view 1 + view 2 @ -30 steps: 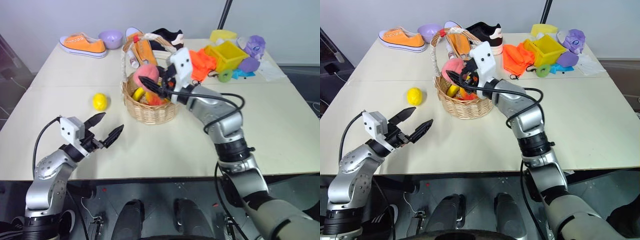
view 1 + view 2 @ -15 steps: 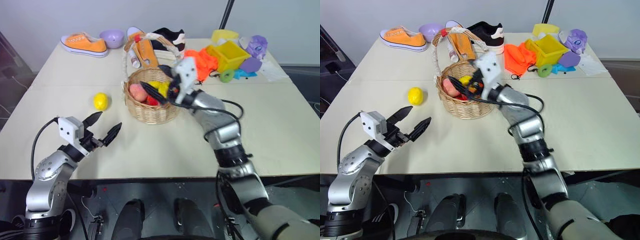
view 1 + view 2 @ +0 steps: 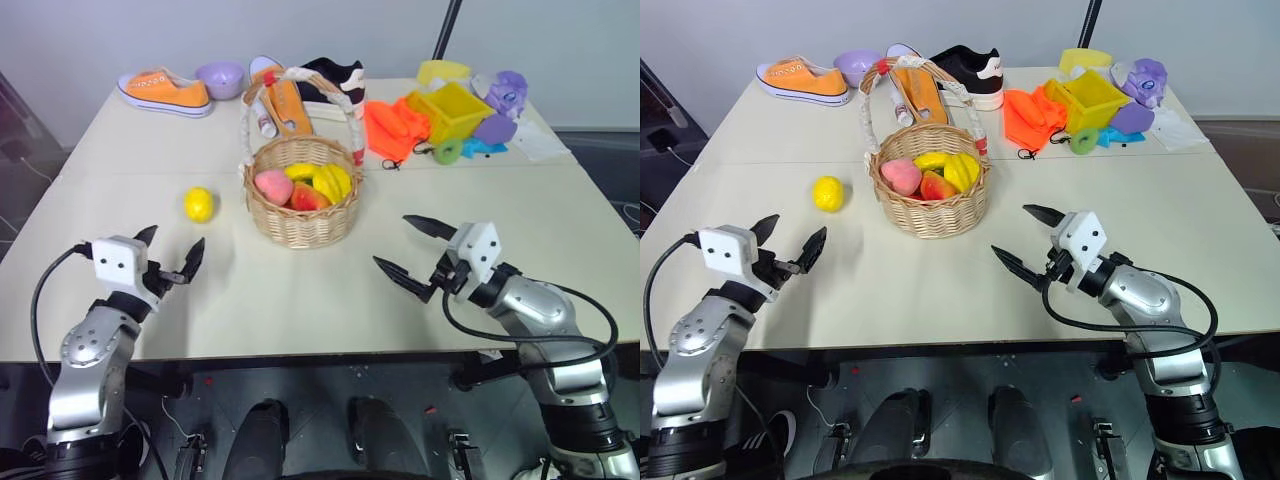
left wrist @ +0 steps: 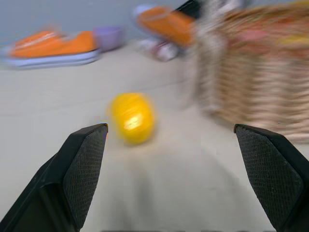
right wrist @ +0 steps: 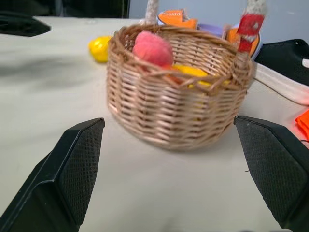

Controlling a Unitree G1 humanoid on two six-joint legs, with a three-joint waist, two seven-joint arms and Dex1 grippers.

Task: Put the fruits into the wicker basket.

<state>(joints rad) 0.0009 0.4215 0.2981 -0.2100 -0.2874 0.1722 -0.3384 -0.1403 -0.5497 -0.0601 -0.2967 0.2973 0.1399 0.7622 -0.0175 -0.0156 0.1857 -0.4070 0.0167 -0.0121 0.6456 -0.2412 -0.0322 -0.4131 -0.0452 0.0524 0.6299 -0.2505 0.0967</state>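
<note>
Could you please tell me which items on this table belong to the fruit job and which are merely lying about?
Job:
small round yellow lemon on the table
pink-red peach in the basket
round tan wicker basket

Lying about:
orange sneaker
lilac bowl
black shoe
orange cloth
yellow plastic bin
green ring toy

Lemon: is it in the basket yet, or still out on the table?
Out. The lemon lies on the bare table, apart from the basket, whose peach is already inside.
</note>
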